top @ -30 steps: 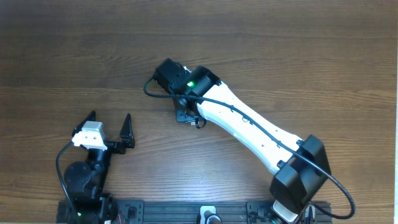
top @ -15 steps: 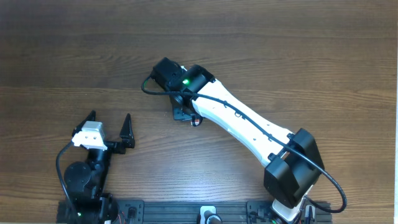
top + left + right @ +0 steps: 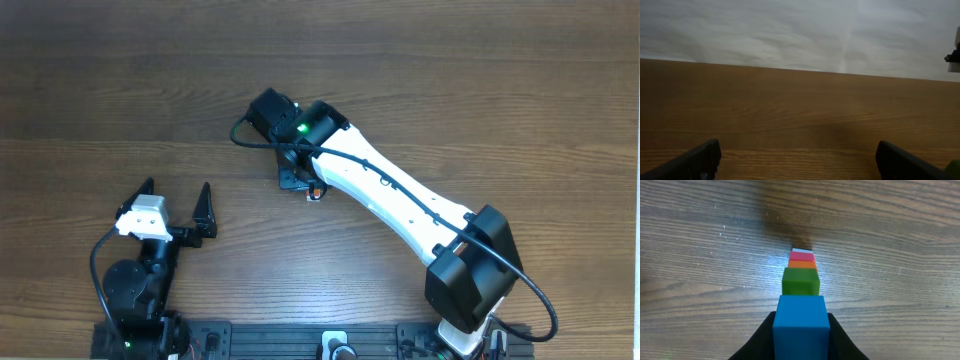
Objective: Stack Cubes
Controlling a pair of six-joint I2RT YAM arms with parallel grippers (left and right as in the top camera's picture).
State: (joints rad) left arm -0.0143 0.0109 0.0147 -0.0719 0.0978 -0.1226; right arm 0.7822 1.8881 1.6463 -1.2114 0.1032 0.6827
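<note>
Five colours are counted in the right wrist view. A blue cube (image 3: 801, 315) is clamped between the two fingers of the right tool (image 3: 801, 330), and a stack (image 3: 802, 260) is seen directly under it. The stack is topped by a green cube (image 3: 800, 282), with an orange cube (image 3: 802, 264) beneath that and a red cube (image 3: 802, 256) lower again. A pale sliver (image 3: 801, 250) is glimpsed at the stack's foot (too little of it is shown to be named). The blue cube is held straight above the stack, its sides lined up with the green cube; whether the two are touching cannot be told. The stack is stood on the wooden desk (image 3: 480, 100). From above, the right arm (image 3: 400, 200) is stretched across to the stack, with its wrist over it. The left tool (image 3: 178, 186) is parked well apart from the stack, its fingers spread wide with nothing held between them.
</note>
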